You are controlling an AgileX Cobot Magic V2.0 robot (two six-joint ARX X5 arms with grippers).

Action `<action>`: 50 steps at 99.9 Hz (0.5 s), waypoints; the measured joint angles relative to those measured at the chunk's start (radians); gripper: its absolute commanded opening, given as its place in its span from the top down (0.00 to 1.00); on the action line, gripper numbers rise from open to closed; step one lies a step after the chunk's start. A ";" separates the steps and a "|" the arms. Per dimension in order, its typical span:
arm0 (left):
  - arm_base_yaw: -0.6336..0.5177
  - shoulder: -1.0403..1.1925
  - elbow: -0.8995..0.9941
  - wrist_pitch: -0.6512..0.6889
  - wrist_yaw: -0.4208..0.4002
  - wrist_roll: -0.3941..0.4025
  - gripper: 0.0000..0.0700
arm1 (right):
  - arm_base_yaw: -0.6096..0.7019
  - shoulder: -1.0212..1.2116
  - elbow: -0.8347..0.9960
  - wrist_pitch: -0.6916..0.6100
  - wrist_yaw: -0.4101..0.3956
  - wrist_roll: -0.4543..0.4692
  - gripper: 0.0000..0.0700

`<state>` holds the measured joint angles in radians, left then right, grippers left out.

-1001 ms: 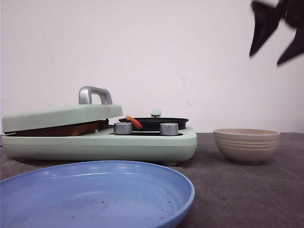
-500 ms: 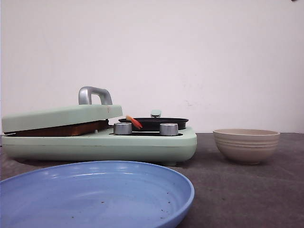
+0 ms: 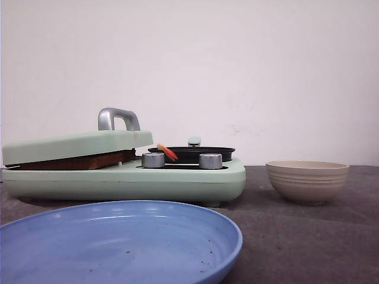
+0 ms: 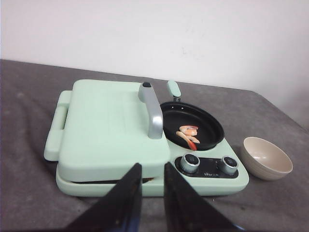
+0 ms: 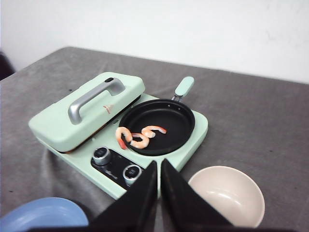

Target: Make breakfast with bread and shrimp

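— What stood around you on the worktop (image 5: pixel 270 121)?

— A mint-green breakfast maker (image 3: pixel 177 180) sat at the middle, a beige bowl (image 3: pixel 307 180) on my right of it, a blue plate (image 3: pixel 118 242) nearest the front camera. Nothing blocked either claw.

— And inside things?

— The shrimp (image 5: pixel 140 136) lay curled in the black pan (image 5: pixel 174 125). The bowl and plate held nothing. Brown bread (image 3: pixel 77 161) showed edge-on under the tilted lid (image 3: pixel 77 145).

— Your claws?

— My left claw (image 4: pixel 152 193) hung above the lid's front edge, fingers slightly parted, gripping nothing. My right claw (image 5: pixel 158 193) hovered clenched over the knobs (image 5: pixel 116 163). The front view showed neither claw; only it showed the bread.
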<state>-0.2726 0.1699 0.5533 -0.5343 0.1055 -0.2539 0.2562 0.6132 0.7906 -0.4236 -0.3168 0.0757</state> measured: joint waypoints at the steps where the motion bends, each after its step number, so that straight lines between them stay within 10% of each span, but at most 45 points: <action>1: 0.000 0.000 -0.002 0.000 0.000 0.000 0.99 | 0.003 -0.013 -0.015 0.006 0.006 0.000 1.00; 19: 0.000 -0.067 -0.092 0.032 0.000 -0.029 0.99 | 0.025 -0.252 -0.268 0.040 0.182 0.057 1.00; 50: -0.001 -0.159 -0.222 0.047 -0.013 -0.101 0.99 | 0.025 -0.600 -0.549 -0.003 0.190 0.206 1.00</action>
<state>-0.2733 0.0105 0.3317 -0.4873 0.0921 -0.3553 0.2813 0.0135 0.2417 -0.4263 -0.1272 0.2817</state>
